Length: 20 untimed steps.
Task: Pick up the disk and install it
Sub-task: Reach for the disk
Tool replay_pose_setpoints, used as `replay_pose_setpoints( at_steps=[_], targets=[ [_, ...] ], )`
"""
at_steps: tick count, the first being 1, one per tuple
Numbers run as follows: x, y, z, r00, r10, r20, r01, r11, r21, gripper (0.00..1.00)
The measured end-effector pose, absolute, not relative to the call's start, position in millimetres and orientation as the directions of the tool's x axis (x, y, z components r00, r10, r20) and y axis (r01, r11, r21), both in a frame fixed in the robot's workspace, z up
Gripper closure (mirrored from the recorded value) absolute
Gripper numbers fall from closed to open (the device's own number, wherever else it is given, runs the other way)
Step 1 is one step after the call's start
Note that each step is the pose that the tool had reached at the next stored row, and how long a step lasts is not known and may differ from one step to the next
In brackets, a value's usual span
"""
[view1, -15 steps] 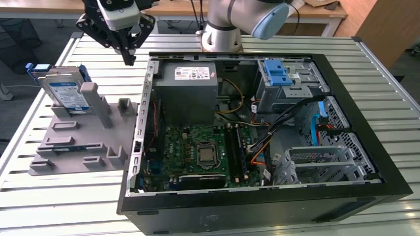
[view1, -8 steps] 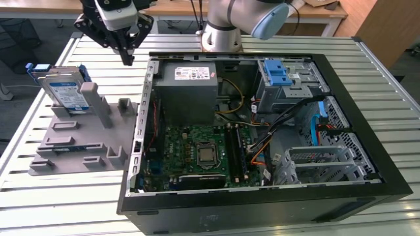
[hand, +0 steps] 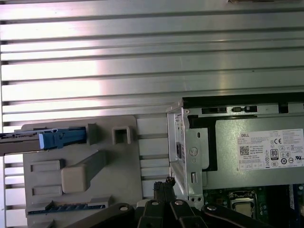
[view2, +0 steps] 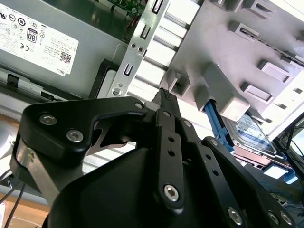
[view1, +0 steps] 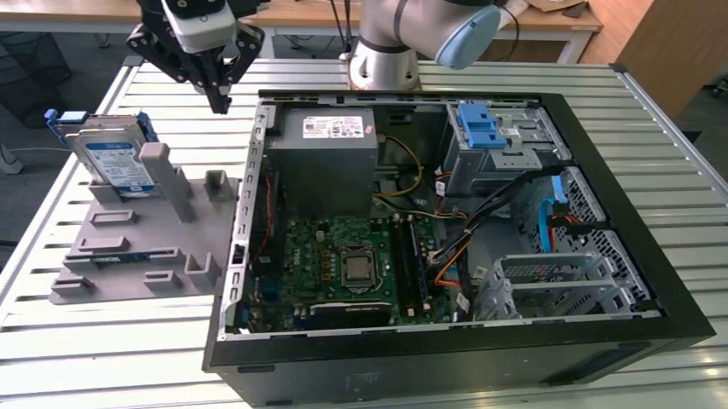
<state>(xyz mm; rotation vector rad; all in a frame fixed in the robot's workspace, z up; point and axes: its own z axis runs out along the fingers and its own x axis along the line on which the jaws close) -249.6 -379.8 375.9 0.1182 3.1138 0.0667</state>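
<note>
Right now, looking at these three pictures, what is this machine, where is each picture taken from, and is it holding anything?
It is a robot arm ending in a black gripper, a two-fingered claw. One picture comes from a camera off the arm; the two wrist views ride on the arm, looking past the claw. On the slatted metal table sit an open computer case and a grey holder. The disk stands on edge in that holder. The gripper hangs between holder and case, shut, holding nothing.
</note>
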Motion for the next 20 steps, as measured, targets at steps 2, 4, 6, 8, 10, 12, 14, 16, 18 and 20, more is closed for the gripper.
replay_pose_setpoints(
  at_steps=[2, 4, 6, 8, 10, 12, 14, 16, 18, 20],
  targets=[
    [-250.3, -379.8, 375.9, -0.997, 0.076, -0.023, 0.075, 0.996, 0.044, 0.89],
    [-250.9, -379.8, 375.9, -0.997, 0.076, -0.023, 0.075, 0.996, 0.044, 0.89],
    [-251.6, -379.8, 375.9, -0.997, 0.076, -0.023, 0.075, 0.996, 0.044, 0.89],
    [-252.2, -379.8, 375.9, -0.997, 0.076, -0.023, 0.075, 0.996, 0.044, 0.89],
    [-252.9, -379.8, 375.9, -0.997, 0.076, -0.023, 0.075, 0.996, 0.044, 0.89],
    [-253.6, -379.8, 375.9, -0.997, 0.076, -0.023, 0.075, 0.996, 0.044, 0.89],
    [-254.1, -379.8, 375.9, -0.997, 0.076, -0.023, 0.075, 0.996, 0.044, 0.89],
    [-254.8, -379.8, 375.9, -0.997, 0.076, -0.023, 0.075, 0.996, 0.044, 0.89],
    [-255.5, -379.8, 375.8, -0.997, 0.076, -0.023, 0.075, 0.996, 0.044, 0.89],
    [-256.1, -379.8, 375.9, -0.997, 0.076, -0.023, 0.075, 0.996, 0.044, 0.89]
  ],
)
